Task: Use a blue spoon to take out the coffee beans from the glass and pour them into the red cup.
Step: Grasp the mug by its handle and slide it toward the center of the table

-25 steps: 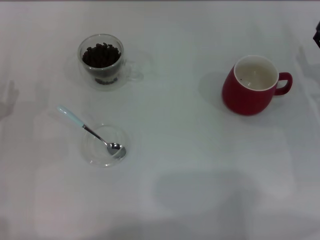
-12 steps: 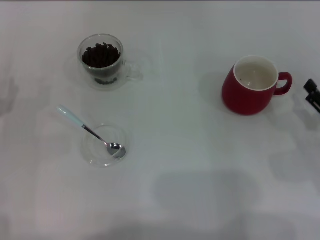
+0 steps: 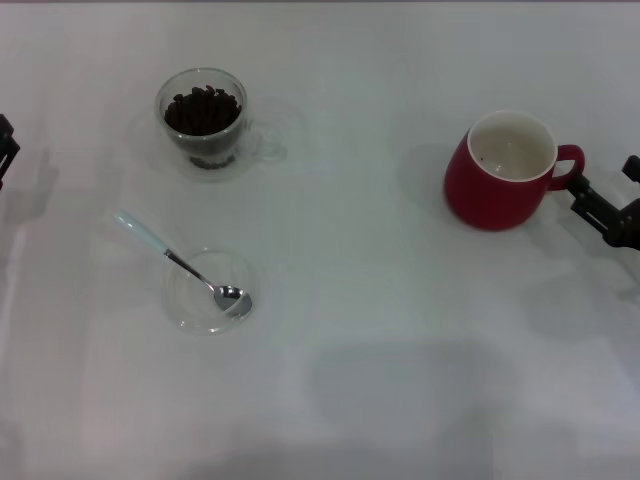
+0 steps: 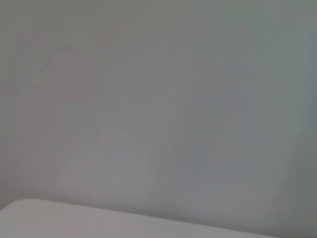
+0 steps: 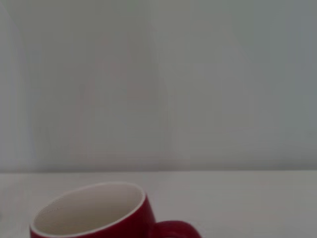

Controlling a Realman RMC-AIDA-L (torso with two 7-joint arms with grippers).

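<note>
On the white worktop [image 3: 380, 330] stands the clear, round glass cup with a side handle [image 3: 207, 124], far on the left. It is full of small dark brown coffee beans [image 3: 203, 109]. Nearer, also on the left, the little spoon with a shiny metal bowl and a pale blue handle [image 3: 180, 262] lies with its bowl in a shallow clear glass dish [image 3: 209, 290]. Its handle sticks out over the rim, up and to the left, so it looks easy to pick up.

The round dark red mug with a white inside [image 3: 507, 170] stands well apart on the right, its loop handle turned to the right. It looks almost empty.

The right gripper [image 3: 605, 208] is just beside that handle, touching nothing. Its jaws are apart. The left gripper [image 3: 5, 148] only peeks in at the left edge, and it cannot be told if its jaws are apart or together.

No writing or brand shows on anything.
</note>
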